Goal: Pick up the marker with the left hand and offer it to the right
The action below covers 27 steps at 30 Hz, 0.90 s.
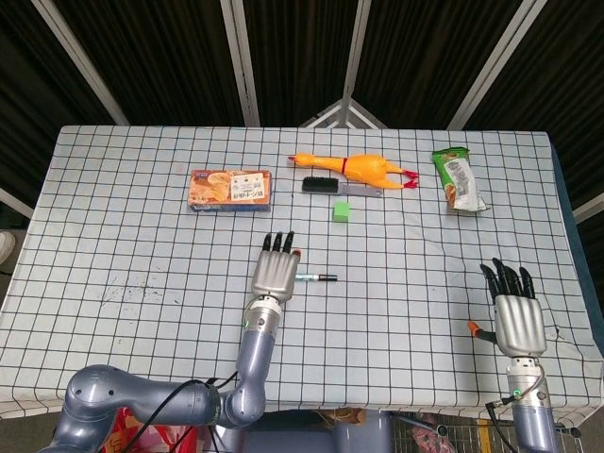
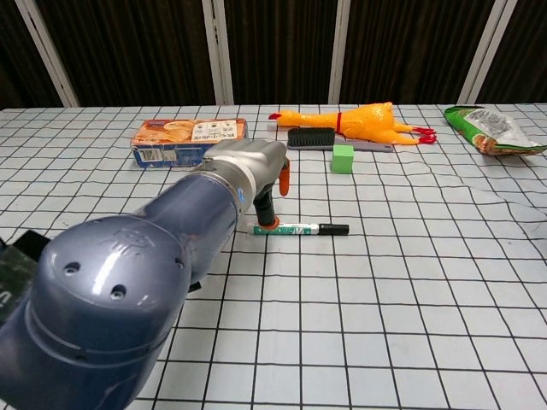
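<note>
The marker [image 1: 320, 277] lies flat near the table's middle, white and green with a black cap at its right end [image 2: 308, 229]. My left hand [image 1: 275, 273] hovers with its fingers stretched forward over the marker's left end, hiding that end in the head view. In the chest view the left hand [image 2: 270, 184] reaches down, and one orange fingertip sits at the marker's left end. I see nothing gripped in it. My right hand [image 1: 515, 317] is at the table's near right edge with its fingers spread and nothing in it. The chest view does not show it.
Along the back lie an orange cracker box [image 1: 230, 189], a rubber chicken [image 1: 363, 168], a black brush [image 1: 326, 185] and a green cube [image 1: 342, 211]. A green snack bag [image 1: 458, 179] lies at the back right. My left forearm fills the chest view's lower left.
</note>
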Available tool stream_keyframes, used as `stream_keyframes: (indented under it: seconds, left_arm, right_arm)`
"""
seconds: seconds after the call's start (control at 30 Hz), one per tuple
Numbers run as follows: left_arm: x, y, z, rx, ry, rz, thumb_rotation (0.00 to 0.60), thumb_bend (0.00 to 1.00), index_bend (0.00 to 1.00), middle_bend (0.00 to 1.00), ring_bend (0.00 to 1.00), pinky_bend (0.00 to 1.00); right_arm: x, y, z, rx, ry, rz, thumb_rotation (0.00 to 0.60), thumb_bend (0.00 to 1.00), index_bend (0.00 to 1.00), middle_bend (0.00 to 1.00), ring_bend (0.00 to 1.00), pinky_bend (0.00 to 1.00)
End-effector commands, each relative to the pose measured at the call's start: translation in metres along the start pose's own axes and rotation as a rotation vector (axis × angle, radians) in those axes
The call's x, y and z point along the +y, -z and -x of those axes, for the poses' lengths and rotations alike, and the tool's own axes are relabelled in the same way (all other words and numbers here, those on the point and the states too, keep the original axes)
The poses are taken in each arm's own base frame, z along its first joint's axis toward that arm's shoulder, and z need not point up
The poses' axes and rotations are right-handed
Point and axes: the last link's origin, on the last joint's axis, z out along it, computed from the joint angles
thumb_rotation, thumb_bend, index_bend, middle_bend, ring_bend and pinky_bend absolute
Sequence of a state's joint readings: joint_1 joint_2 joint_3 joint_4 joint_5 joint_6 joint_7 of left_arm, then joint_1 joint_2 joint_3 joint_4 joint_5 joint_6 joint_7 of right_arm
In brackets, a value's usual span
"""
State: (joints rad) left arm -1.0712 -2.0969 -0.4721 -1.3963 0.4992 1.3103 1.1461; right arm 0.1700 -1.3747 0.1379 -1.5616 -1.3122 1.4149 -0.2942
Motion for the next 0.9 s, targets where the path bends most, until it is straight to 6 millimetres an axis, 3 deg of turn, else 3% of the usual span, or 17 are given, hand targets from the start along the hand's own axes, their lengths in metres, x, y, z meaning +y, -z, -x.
stream_keyframes:
  seconds: [0.03,0.47,0.9]
  left_arm:
    - [0.003,-0.001,0.004,-0.006,0.0,0.01,0.6,0.46,0.36,0.02,0.0,0.0]
    - [0.001,-0.005,0.016,-0.005,-0.011,0.011,0.6,0.47,0.38,0.02,0.0,0.0]
    - [-0.001,-0.012,0.026,-0.012,-0.018,0.008,0.6,0.48,0.41,0.03,0.0,0.0]
  right_arm:
    - [-0.004,-0.003,-0.008,0.02,0.004,-0.008,0.6,0.12,0.14,0.08,0.11,0.04]
    - [-0.02,-0.015,-0.031,0.063,-0.011,-0.022,0.6,0.12,0.14,0.08,0.11,0.04]
    - [-0.022,-0.018,-0.037,0.064,-0.015,-0.01,0.6,0.12,0.16,0.08,0.11,0.04]
